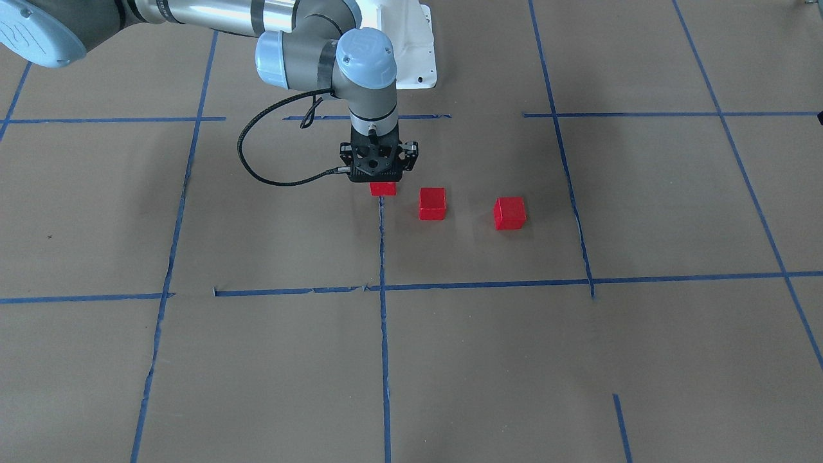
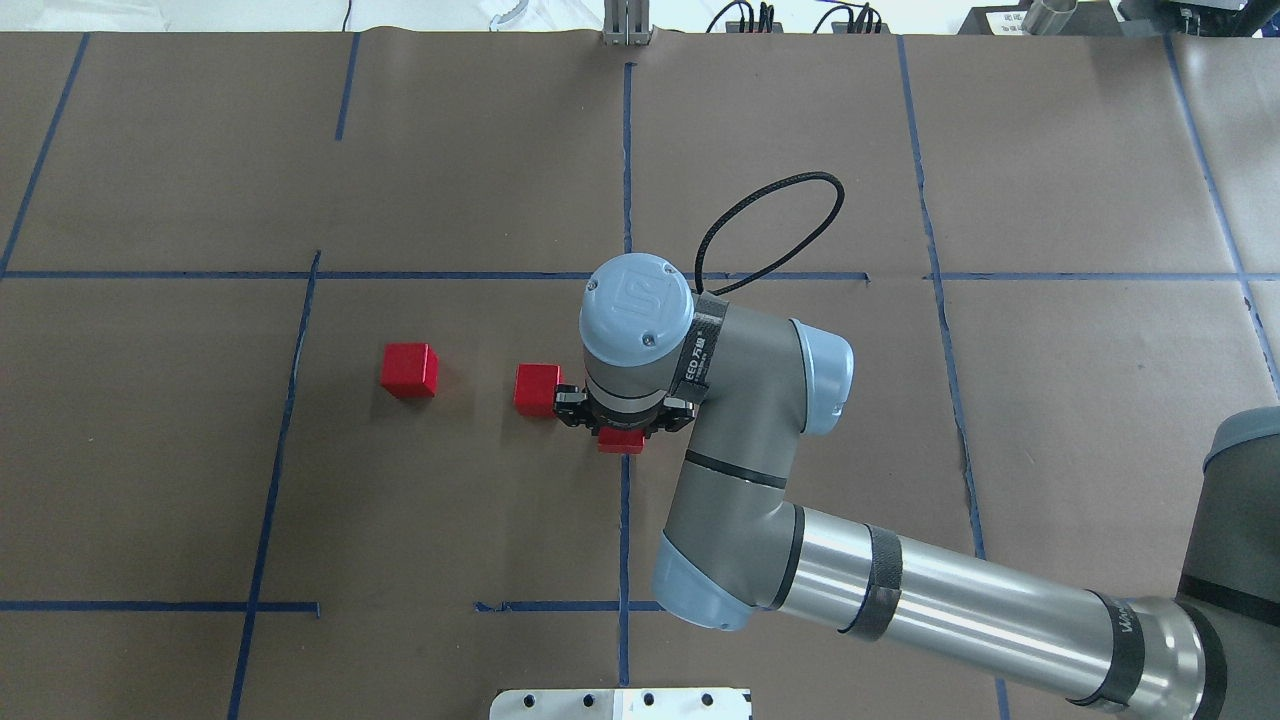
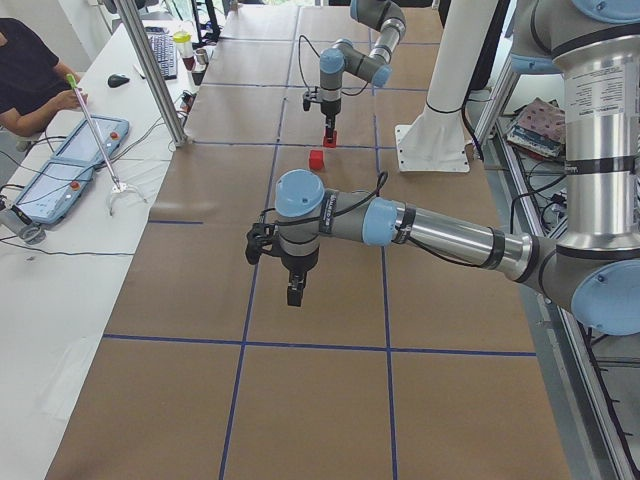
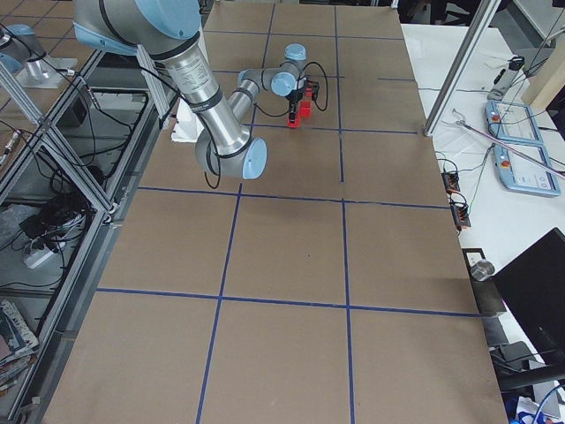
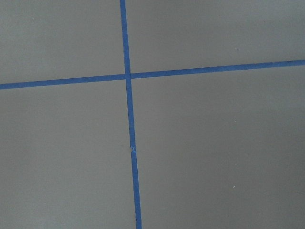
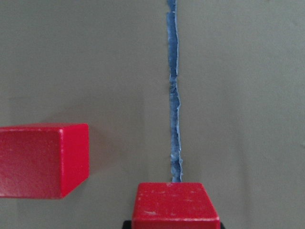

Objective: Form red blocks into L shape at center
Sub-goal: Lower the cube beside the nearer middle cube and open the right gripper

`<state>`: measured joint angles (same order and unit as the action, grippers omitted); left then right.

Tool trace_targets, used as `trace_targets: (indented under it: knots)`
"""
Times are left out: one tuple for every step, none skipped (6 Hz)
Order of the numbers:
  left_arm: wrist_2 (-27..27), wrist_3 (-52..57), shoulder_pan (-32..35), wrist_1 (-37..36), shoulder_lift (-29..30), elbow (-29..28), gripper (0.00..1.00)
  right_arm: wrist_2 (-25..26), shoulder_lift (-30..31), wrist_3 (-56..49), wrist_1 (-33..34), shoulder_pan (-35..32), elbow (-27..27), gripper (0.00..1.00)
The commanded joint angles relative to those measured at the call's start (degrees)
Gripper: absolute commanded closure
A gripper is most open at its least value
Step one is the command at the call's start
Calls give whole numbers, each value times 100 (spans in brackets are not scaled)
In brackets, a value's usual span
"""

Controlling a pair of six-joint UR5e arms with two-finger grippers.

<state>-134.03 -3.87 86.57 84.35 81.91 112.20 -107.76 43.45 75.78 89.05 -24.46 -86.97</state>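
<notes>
Overhead exterior: UR-logo cap (image 2: 637, 303), red block (image 2: 622, 442)

Brightly and evenly lit from overhead. Only faint, soft-edged shadows beside the red blocks (image 1: 432, 203). Pale sheen along the silver arm tube (image 2: 960, 600), lower right of the overhead view. Sharp throughout.

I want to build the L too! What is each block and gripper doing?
Gripped block: between the jaws, by the tape line.
Middle block: loose on the table.
Outer block: loose, alone.
Right gripper: jaws shut on that block.
Left gripper: above the table; open or shut unclear.
</notes>
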Motion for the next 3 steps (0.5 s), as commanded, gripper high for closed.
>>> trace_targets:
  knots:
    - [0,0,0,-7,0,12,0,0,6,-20,7,21,31,83]
    - [0,0,0,-7,0,21,0,0,6,-20,7,47,40,79]
    - [0,0,0,-7,-9,21,0,35,-3,-20,7,73,101,73]
